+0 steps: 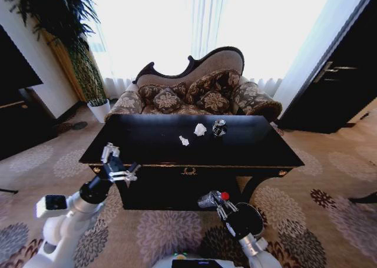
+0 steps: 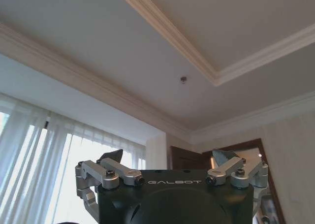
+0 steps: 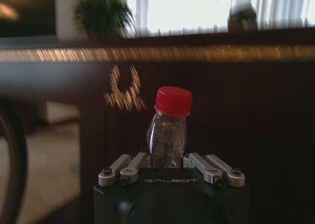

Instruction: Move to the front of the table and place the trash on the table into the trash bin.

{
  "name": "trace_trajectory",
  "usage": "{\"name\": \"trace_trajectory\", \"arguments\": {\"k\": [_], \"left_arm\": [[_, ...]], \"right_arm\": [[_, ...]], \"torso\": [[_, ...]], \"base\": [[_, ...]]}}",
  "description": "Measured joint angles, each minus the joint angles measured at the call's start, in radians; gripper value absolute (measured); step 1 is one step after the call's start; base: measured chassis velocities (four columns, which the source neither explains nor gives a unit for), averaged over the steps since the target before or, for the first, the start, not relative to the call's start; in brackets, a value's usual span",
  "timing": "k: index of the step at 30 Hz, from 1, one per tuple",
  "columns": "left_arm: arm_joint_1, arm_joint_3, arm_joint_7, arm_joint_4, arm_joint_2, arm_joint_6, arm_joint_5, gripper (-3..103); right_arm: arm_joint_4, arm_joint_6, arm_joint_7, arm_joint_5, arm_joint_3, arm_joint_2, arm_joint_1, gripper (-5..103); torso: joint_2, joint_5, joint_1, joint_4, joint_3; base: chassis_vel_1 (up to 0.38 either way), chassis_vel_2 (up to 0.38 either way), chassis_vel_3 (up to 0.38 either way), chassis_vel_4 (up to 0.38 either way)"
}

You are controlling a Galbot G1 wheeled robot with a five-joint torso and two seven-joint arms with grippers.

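Right gripper [image 3: 167, 166] clamped on red-capped bottle [image 3: 167, 130] below table [image 1: 153, 144] edge; left gripper [image 2: 170, 161] apparently open, empty.

Bottle [image 3: 166, 135] base — sticking out past right pincer [image 3: 170, 164]

Patterned sofa [image 1: 194, 91] before bright sheer curtains [image 1: 200, 20], potted plant [image 1: 82, 56], floral carpet [image 1: 330, 203], dark doors [image 1: 341, 73]

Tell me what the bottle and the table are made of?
The bottle in the right pincer looks like clear plastic, see-through and ribbed, with a red cap. The table seems dark lacquered wood; its glossy top mirrors window light.
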Motion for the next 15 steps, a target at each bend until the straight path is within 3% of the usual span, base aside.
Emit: {"name": "trace_trajectory", "arguments": {"k": [4,5,8,9,12,13,15], "left_arm": [[-0.011,-0.017,-0.009,0.018,0.004,0.000,-0.014,100],[-0.011,-0.017,-0.009,0.018,0.004,0.000,-0.014,100],[-0.014,-0.018,-0.012,0.026,0.004,0.000,-0.014,100],[-0.014,-0.018,-0.012,0.026,0.004,0.000,-0.014,100],[-0.014,-0.016,-0.019,0.027,0.005,0.000,-0.005,100],[-0.014,-0.016,-0.019,0.027,0.005,0.000,-0.005,100],[-0.012,-0.015,-0.020,0.025,0.006,-0.001,-0.001,100]], "right_arm": [[-0.109,-0.086,0.227,-0.104,-0.013,-0.006,0.060,22],[-0.109,-0.086,0.227,-0.104,-0.013,-0.006,0.060,22],[-0.172,-0.125,0.364,-0.122,-0.027,-0.011,0.105,22],[-0.172,-0.125,0.364,-0.122,-0.027,-0.011,0.105,22],[-0.251,-0.186,0.479,-0.161,-0.031,-0.012,0.148,22],[-0.251,-0.186,0.479,-0.161,-0.031,-0.012,0.148,22],[-0.329,-0.190,0.553,-0.167,-0.035,-0.017,0.189,22]], "torso": [[0.000,-0.0001,0.000,0.0001,0.000],[0.000,-0.0001,0.000,0.0001,0.000],[0.000,0.0000,0.000,0.0001,0.000],[0.000,0.0000,0.000,0.0001,0.000],[0.000,0.0000,0.000,0.0001,0.000],[0.000,0.0000,0.000,0.0001,0.000],[0.000,0.0001,0.000,0.0001,0.000]], "base": [[0.000,0.000,0.000,0.000],[0.000,0.000,0.000,0.000],[0.000,0.000,0.000,0.000],[0.000,0.000,0.000,0.000],[0.000,0.000,0.000,0.000],[0.000,0.000,0.000,0.000],[0.000,0.000,0.000,0.000]]}}
